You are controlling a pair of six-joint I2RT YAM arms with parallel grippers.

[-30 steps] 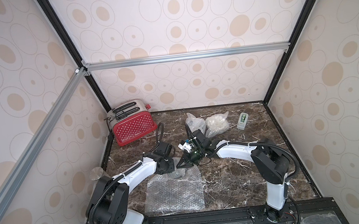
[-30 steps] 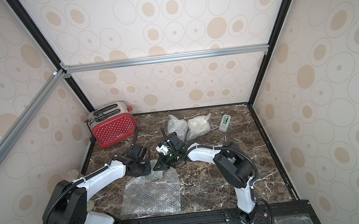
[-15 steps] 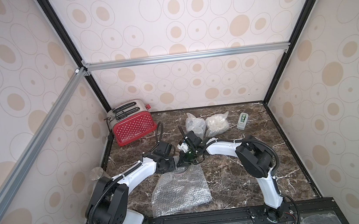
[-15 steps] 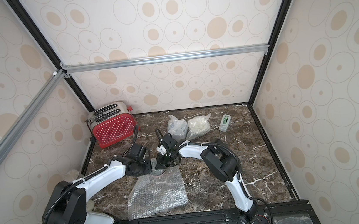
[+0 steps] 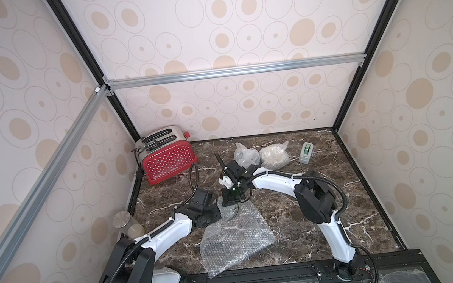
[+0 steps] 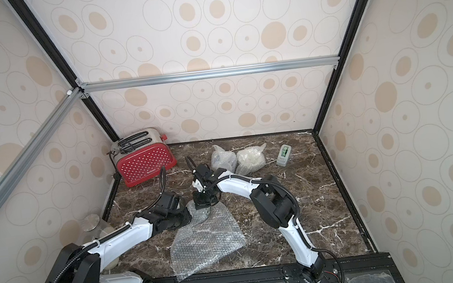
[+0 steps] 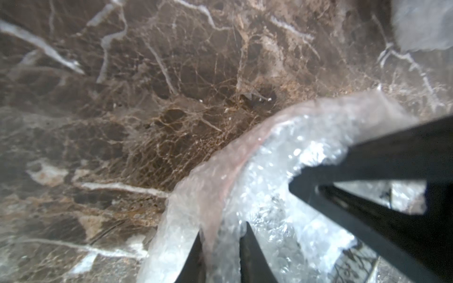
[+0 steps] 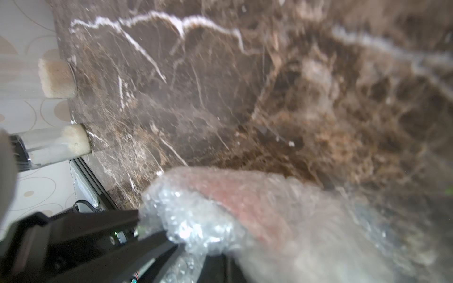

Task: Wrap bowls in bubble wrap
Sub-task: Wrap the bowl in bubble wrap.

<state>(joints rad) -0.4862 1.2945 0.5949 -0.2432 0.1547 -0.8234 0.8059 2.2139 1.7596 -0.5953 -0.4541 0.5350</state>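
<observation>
Moved: bubble wrap sheet (image 5: 235,236), a second ago flat and square to the front edge, was now turned and drawn up at its far end. The right arm's elbow had swung inward.

Surface (image 5: 300,226): dark brown marble, white-veined.

Room: cream walls papered with tan ovals, black corner posts, aluminium rails.

Left fingers (image 7: 193,259): nearly together, the sheet's folded edge pinched between them.

Right fingers (image 7: 367,156): closed on the sheet's raised far end, just beside the left pair.

Bowl (image 5: 234,211): black-patterned, at mid-surface under the sheet's far end and seen only through the plastic.

Wrapped bundles, two (image 5: 245,157) (image 5: 274,157): touching, near the back wall, the right arm crossing in front of them.

Tape dispenser (image 5: 306,153): just right of the bundles.

Red toaster (image 5: 168,161): back left corner.

Glass jar (image 5: 126,226): metal-lidded, at the left edge.

The lifted wrap blurred much of the right wrist view.
</observation>
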